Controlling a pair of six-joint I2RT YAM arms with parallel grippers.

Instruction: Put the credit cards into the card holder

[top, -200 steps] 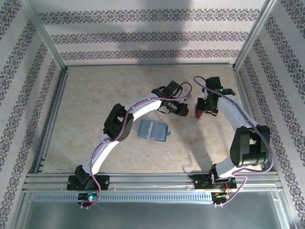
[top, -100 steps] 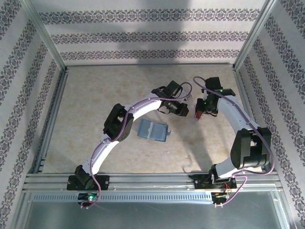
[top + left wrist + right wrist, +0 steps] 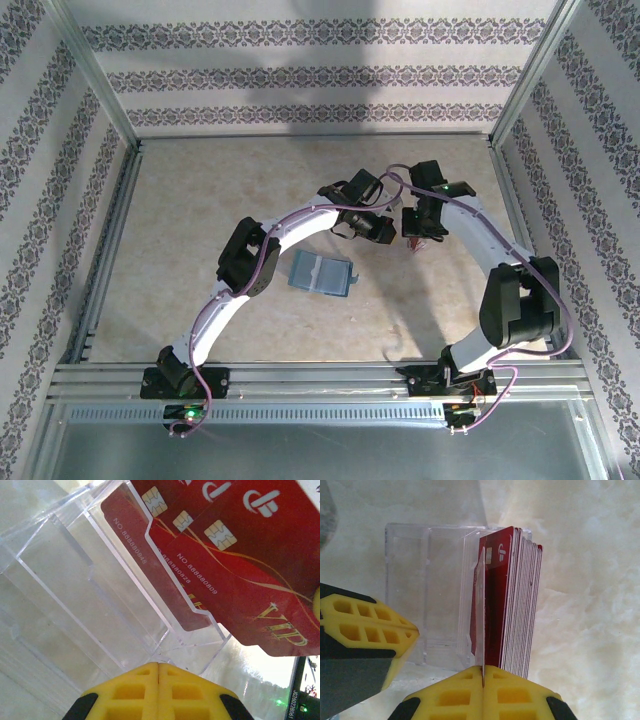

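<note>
I'm picking: my right end effector [image 3: 482,669] pinches what looks like one of the credit cards [image 3: 495,605] in the clear box [image 3: 420,590], my left end effector [image 3: 159,666] is closed empty, and next I must lift it over to the card holder [image 3: 322,274], mid-frame.

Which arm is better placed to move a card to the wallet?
Right, likely: the right tool is shut on one credit card at the clear stand; the left tool is shut by the stand's base, holding no card.
</note>
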